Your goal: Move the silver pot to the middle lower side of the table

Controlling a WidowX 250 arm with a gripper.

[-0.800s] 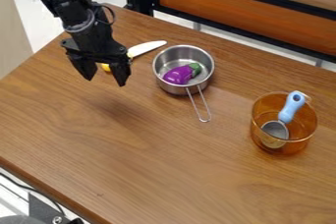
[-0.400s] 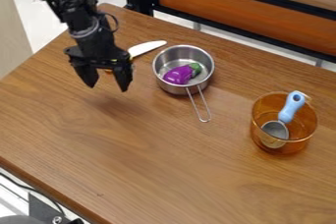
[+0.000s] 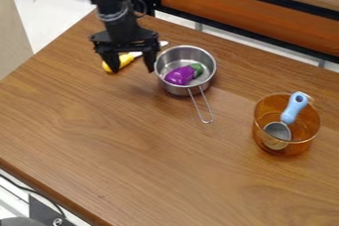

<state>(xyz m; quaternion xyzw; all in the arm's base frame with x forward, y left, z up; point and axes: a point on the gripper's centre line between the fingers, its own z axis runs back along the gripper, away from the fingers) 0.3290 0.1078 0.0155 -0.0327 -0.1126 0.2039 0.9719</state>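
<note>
I've got the gripper (image 3: 132, 71) hanging just beside the pot (image 3: 173, 89), fingers spread with nothing between them, and the one nearer the pot looks very close to its rim; whether they touch, I can't tell. The pot sits upright on the upper middle part of the table (image 3: 132, 170), so the whole carry towards the lower middle is ahead of me. My first worry is that near finger: if I go down without lining up, it could land on the rim and tip the pot, or shove it sideways. I'd want one finger inside the wall and one outside, but the eggplant (image 3: 179, 75) lies in the pot and could block the inner one, leaving me a shallow, slippery pinch. The knife (image 3: 126, 60) lies under and behind the gripper — a low pass there could snag it and drag it along. Once I have hold, a one-sided grip on round, smooth metal would probably let the pot swing or tilt, and the eggplant could roll out. The long handle (image 3: 208, 122) sticks out towards the lower side, so it might dip and scrape the wood; if the pot turned or drifted wide, it could knock the orange bowl (image 3: 298, 146) with the scoop (image 3: 295, 106) in it.
</note>
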